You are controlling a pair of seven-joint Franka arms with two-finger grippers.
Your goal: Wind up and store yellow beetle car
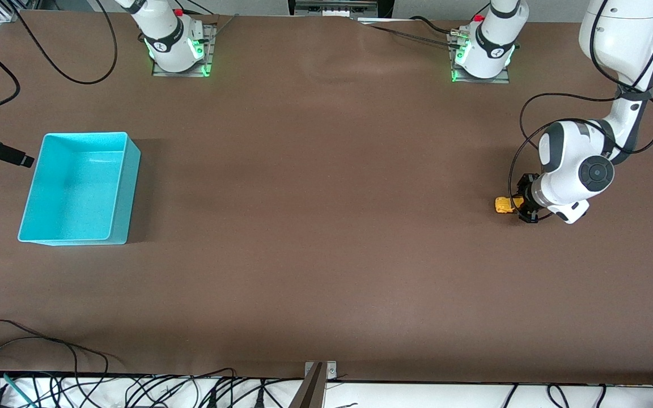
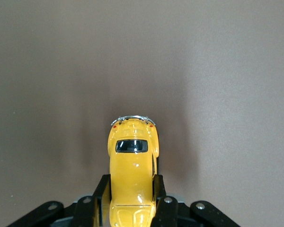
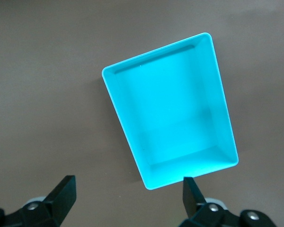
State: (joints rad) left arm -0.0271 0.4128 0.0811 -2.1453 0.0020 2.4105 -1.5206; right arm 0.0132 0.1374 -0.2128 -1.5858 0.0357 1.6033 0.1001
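The left gripper (image 1: 522,205) is sitting low at the brown table (image 1: 326,238), toward the left arm's end, and its two black fingers (image 2: 162,201) are pressing against the sides of the yellow beetle car (image 2: 132,177). The car is resting on its wheels between the jaws, its chrome bumper pointing away from the gripper.

The car looks light, hard and glossy, so its rounded painted body is likely to slip. The flat lower sides by the doors, where the fingers are already sitting, seem the safest hold.

The right gripper (image 3: 128,196) is hanging high above the turquoise bin (image 3: 132,137), fingers spread apart and holding nothing. The bin is standing empty, well apart from the car.
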